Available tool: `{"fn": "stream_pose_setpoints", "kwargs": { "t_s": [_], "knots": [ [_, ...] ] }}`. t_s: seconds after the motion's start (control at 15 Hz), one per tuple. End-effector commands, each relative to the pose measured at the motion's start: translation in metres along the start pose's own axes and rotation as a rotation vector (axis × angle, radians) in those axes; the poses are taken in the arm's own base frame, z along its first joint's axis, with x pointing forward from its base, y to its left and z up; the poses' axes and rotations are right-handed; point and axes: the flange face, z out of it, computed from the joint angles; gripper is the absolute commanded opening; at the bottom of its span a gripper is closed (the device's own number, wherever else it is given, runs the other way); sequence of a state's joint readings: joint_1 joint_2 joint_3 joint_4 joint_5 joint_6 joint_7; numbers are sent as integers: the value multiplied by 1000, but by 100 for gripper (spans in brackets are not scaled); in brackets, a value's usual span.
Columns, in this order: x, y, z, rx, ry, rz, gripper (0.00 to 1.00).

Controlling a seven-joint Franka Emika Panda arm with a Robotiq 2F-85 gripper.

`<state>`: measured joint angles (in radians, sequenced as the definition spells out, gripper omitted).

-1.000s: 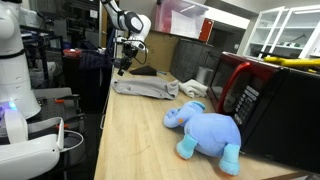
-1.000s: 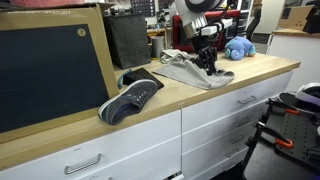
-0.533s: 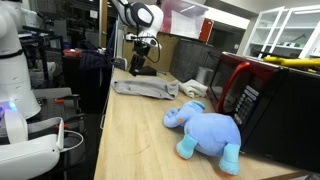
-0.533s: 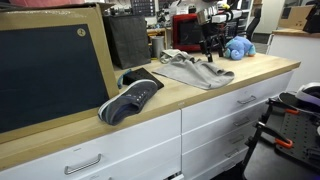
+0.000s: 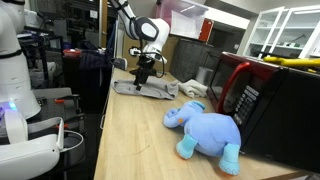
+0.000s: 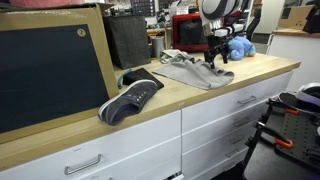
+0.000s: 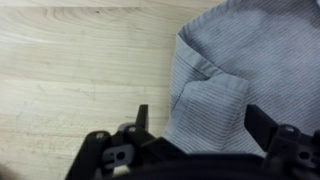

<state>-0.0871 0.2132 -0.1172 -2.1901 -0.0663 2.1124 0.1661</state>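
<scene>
We hover over the gray cloth [image 7: 250, 60], jaws spread wide.
Our gripper [image 7: 198, 115] straddles 1 folded corner of it, lying on the wooden counter [image 7: 70, 70]; we judge a straight descent, centred on that fold, would pinch fabric cleanly.

Cloth [image 5: 155, 89] on counter [image 5: 135, 145] — toy [image 5: 208, 130] beside
</scene>
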Motion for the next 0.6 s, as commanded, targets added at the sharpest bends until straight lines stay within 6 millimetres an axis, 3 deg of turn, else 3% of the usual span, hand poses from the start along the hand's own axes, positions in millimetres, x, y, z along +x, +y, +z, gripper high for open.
{"fn": "stream_pose_setpoints", "kwargs": {
  "t_s": [0.0, 0.27, 0.53],
  "knots": [
    [3, -3, 8, -13, -5, 22, 65],
    [3, -10, 8, -19, -13, 38, 35],
    [-1, -21, -5, -34, 3, 22, 5]
  ]
}}
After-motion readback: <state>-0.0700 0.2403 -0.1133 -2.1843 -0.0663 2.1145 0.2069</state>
